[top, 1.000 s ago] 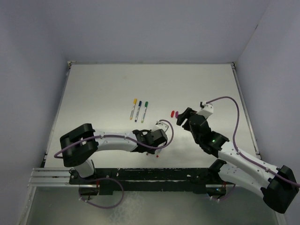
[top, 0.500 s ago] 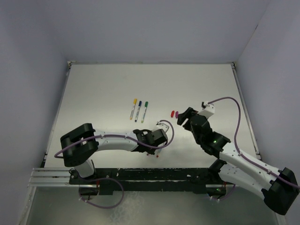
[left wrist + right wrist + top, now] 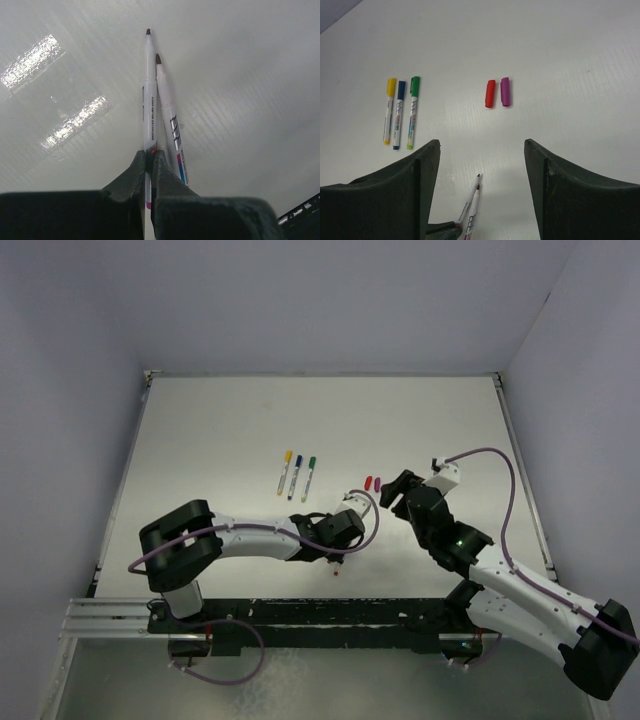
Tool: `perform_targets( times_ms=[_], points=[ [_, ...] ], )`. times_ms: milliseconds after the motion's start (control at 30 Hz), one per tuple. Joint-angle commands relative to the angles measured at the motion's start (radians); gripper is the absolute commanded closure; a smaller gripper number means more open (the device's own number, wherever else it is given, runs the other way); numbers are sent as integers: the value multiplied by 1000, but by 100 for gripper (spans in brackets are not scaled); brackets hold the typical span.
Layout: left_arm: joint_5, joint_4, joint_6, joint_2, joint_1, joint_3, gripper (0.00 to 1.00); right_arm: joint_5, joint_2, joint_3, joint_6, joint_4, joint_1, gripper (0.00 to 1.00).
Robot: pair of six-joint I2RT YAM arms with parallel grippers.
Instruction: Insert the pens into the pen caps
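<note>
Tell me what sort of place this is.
Probably a robot lab test cell: left arm and right arm mounted on a rail, a white table boxed in by blank walls, capped markers in a row.

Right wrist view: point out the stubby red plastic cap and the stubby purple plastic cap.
Stubby red plastic cap (image 3: 490, 93), right wrist view, its middle.
Stubby purple plastic cap (image 3: 505, 91), right wrist view, its middle.

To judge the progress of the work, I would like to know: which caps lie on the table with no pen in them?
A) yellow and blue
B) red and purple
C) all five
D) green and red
B: the red cap and the purple cap lie side by side, empty, while the yellow cap, blue cap and green cap each sit on pens.
</note>
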State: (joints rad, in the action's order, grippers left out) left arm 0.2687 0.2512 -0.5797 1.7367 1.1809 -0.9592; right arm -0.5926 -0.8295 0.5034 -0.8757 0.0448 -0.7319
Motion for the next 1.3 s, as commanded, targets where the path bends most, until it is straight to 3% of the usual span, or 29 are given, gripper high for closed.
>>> perform_targets(
  times_ms=[0, 500, 700, 867, 1267],
  points=[
    [-81, 60, -6, 50, -14, 88, 100, -82, 9, 44, -18, 37, 0, 30],
    [64, 231, 1, -282, -33, 82, 100, -105, -245, 190, 57, 64, 62, 33],
    [88, 243, -22, -397, -35, 110, 100, -6, -363, 246, 127, 42, 142, 43],
    [88, 226, -32, -498, -36, 142, 100, 57, -469, 289, 201, 17, 168, 53],
    [38, 51, -41, -737, -38, 280, 100, 159, -703, 388, 276, 9, 178, 56]
  ],
)
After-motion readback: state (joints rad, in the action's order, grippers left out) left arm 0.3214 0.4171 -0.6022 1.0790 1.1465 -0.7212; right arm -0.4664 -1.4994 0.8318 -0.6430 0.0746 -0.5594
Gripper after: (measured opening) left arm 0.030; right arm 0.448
